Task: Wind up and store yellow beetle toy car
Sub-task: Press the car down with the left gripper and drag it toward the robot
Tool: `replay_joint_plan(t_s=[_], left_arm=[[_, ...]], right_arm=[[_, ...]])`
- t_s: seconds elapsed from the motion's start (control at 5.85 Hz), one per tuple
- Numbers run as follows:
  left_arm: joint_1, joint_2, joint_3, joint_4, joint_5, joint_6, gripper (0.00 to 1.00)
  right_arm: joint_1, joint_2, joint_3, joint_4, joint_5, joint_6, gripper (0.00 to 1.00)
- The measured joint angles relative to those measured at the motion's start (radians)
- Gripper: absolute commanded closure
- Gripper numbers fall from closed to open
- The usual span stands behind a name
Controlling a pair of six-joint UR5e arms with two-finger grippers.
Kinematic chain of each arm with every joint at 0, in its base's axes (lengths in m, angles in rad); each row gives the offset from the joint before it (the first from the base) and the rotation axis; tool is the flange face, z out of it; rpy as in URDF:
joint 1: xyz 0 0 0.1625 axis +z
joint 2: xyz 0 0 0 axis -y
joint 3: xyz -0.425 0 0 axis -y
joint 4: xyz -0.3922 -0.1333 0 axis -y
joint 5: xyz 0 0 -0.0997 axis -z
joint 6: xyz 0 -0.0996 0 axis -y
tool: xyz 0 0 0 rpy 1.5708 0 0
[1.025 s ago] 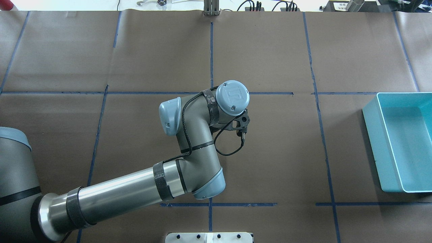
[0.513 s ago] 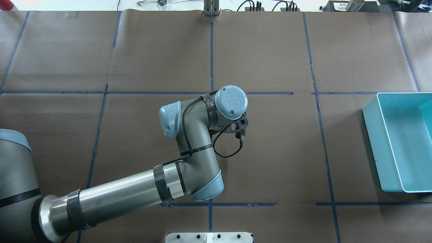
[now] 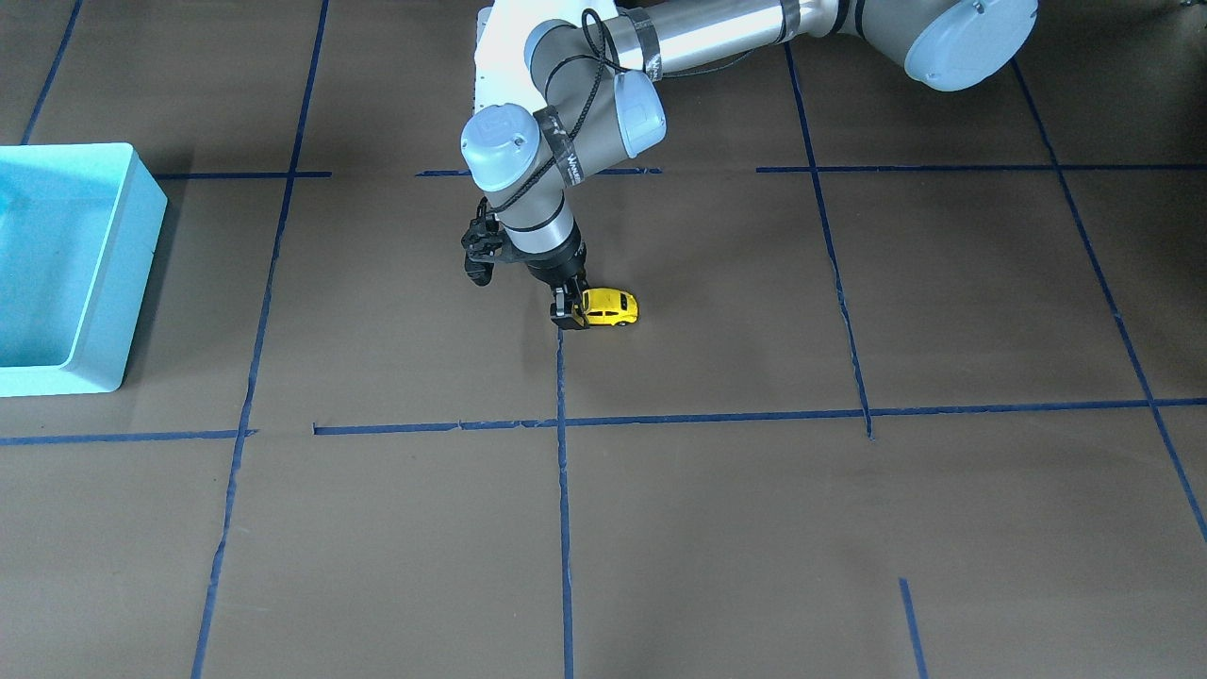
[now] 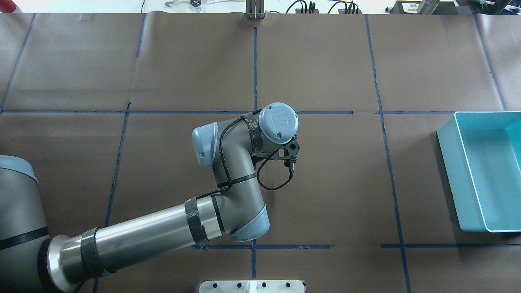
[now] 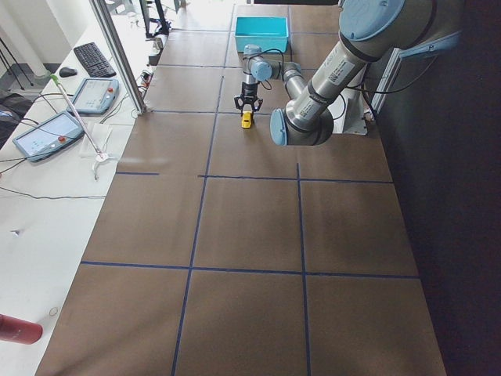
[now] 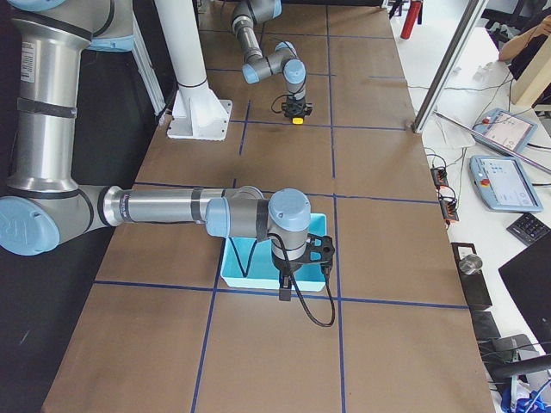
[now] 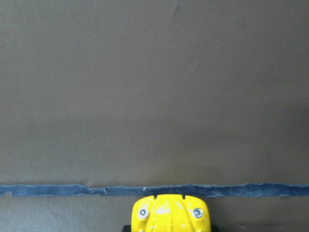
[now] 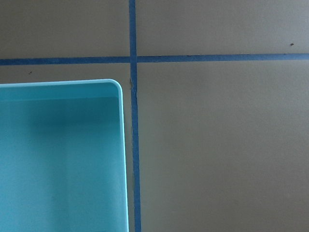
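Car: yellow beetle toy car (image 3: 611, 307) stands on its wheels on the brown paper (image 3: 754, 528) near the table's middle; one end lies just beside a blue tape line (image 7: 154, 190); the body runs away from the line; well apart from the bin
Left claw: left gripper (image 3: 566, 313) comes down at a slight tilt onto the car's tape-side end; jaws drawn in to about the car's width, one finger to each flank; reads as a pinch on the car, though the contact faces are too small to confirm
Why held low: car not lifted, wheels look pressed to the paper; likely so that a drag along the table turns the wheels and loads the spring; a raised car would wind nothing
Wrist view: only the rounded yellow end with two silver studs shows, at the bottom edge; dark slivers at either side, fingers or wheels, cannot tell which
Overhead: left arm (image 4: 228, 175) bends over the spot and hides both car and claw
Bin: turquoise bin (image 3: 123, 273) sits open side up well in from the table's edges on the robot's right; placed as the store
Right claw: right gripper (image 6: 282, 289) hangs over the bin's near rim; seen from the side camera only, so cannot tell how far open it is; looks parked out of the working lane
Stage: winding step in hand; storing not begun
Risk: hold is at one end only; the car may pivot or skid; wheels may slide on the paper rather than turn
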Motion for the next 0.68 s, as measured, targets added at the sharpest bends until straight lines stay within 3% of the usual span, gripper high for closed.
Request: replay_joint_plan(t_s=[0.68], left_arm=[[-0.036,0.0,-0.019,-0.084,-0.118,0.007,0.94]], right_arm=[[0.0,0.0,-0.001,0.001,0.0,0.0,0.0]])
